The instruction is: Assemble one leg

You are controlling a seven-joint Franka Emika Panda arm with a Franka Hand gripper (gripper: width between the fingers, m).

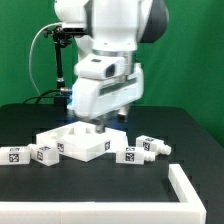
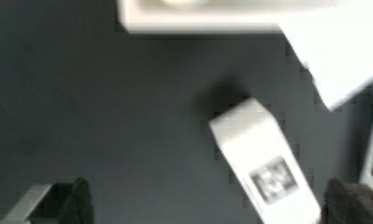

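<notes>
Looking at a wide-open gripper (image 2: pixel 209 205) holding nothing, hanging over the middle of the table (image 1: pixel 30 125). Can see the leg (image 2: pixel 263 152) lying flat right under it, untouched, tag up, just off the white panel's (image 1: pixel 75 145) edge.

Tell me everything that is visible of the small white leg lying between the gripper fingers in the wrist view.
The leg is a short white post, plastic by its look, with flat sides and a black-and-white square tag near one end. It lies flat on the dark table, near the white panel but apart from it. The gripper is open above it, a finger on each side, neither touching. The picture's bottom edge cuts off its narrow end.
</notes>
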